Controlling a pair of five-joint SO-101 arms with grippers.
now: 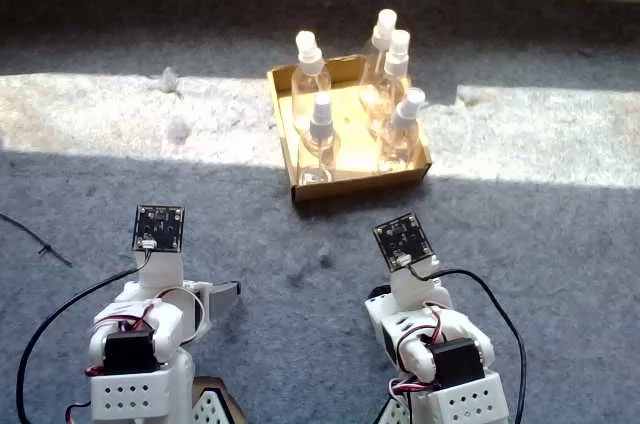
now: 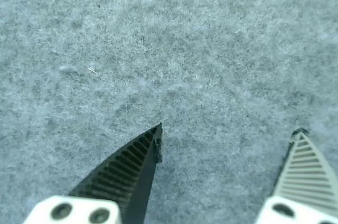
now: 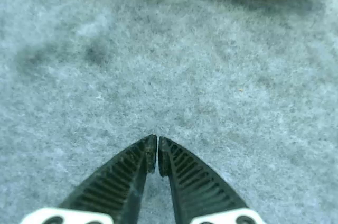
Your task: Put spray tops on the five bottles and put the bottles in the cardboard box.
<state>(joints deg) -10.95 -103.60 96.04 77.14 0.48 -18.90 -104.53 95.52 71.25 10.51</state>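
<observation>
Spread wide on the left gripper (image 2: 229, 130), pressed tip to tip on the right gripper (image 3: 157, 142) — both over grey carpet (image 1: 520, 244). Beyond, in the sunlit cardboard box (image 1: 360, 183) — five bottles (image 1: 311, 84), upright, spray tops (image 1: 308, 47) on.

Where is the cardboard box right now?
In the high view, the cardboard box sits on the carpet in the sunny strip, beyond both arms, holding five bottles.
</observation>
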